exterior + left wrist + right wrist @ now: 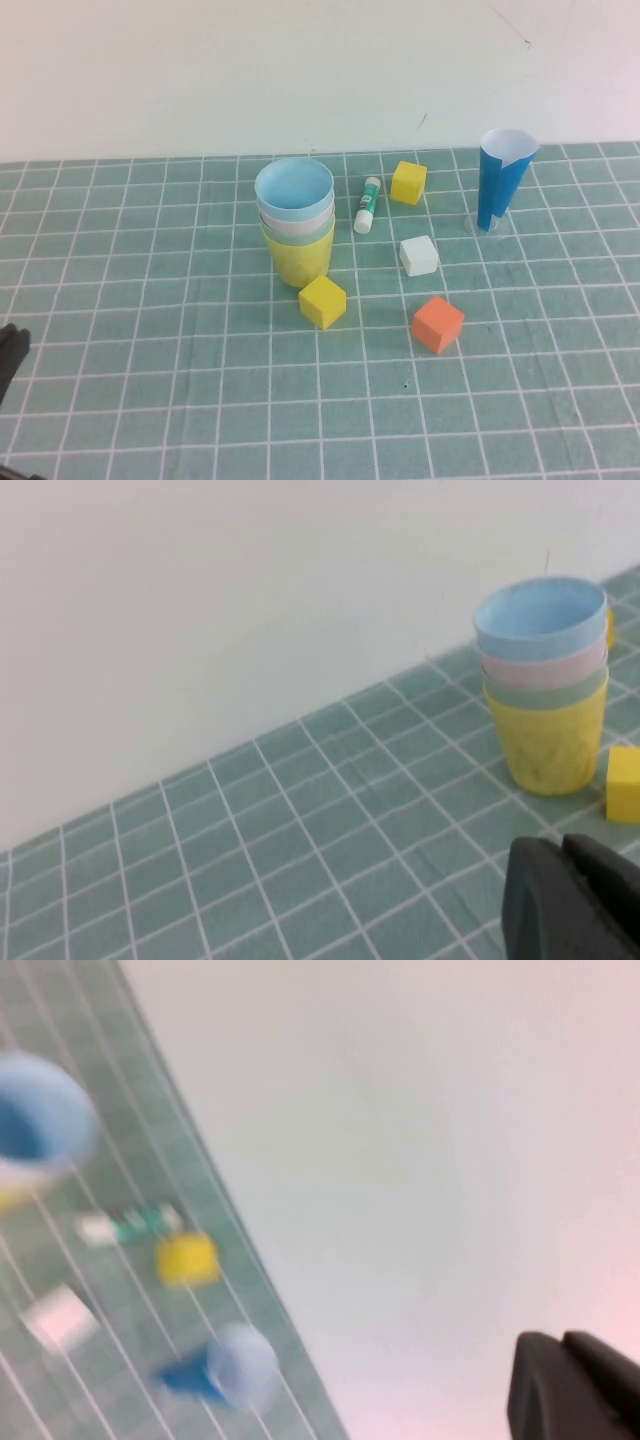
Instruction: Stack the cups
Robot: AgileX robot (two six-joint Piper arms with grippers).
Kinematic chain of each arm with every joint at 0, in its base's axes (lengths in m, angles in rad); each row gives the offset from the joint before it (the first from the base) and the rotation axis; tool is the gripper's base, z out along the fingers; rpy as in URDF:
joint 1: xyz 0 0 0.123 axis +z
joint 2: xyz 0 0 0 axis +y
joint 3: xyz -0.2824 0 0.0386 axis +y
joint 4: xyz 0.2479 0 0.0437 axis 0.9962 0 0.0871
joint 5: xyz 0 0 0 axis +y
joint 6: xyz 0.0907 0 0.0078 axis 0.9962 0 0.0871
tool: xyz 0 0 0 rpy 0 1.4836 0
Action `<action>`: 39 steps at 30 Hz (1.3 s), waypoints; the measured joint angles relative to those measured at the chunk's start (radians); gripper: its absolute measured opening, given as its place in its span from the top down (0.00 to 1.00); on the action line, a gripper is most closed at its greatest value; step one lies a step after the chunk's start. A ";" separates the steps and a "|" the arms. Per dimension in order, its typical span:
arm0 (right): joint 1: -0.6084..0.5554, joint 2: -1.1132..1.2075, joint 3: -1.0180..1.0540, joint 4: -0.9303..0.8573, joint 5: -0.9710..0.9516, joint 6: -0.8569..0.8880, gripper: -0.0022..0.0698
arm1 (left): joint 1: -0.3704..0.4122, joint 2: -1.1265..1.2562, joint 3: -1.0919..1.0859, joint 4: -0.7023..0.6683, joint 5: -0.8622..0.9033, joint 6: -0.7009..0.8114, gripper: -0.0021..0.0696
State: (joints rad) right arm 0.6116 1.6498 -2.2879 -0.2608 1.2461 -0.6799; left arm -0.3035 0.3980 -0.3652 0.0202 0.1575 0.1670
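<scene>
Nested in one upright stack on the green gridded table: yellow cup at the bottom, then pale green cup, pale pink cup, light blue cup on top. Just beside its base, a yellow cube. Left claw moving at the near left edge, right claw off to the side, both pressed together and holding nothing.

Green gridded table carries stacked cups, cubes, glue stick, blue cone.
</scene>
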 joint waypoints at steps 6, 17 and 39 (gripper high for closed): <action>-0.002 -0.281 0.362 -0.137 -0.002 0.084 0.97 | 0.000 -0.088 0.009 -0.006 0.022 -0.011 0.97; -0.002 -0.790 1.156 -0.111 -0.185 0.347 0.97 | 0.000 -0.194 0.078 -0.008 -0.066 -0.020 0.97; -0.002 -1.208 1.977 0.145 -0.652 0.448 0.97 | 0.000 -0.204 0.227 -0.008 -0.191 -0.071 0.97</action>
State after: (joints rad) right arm 0.6093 0.4420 -0.3108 -0.1162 0.5944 -0.2319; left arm -0.3035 0.1938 -0.1377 0.0120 -0.0334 0.0962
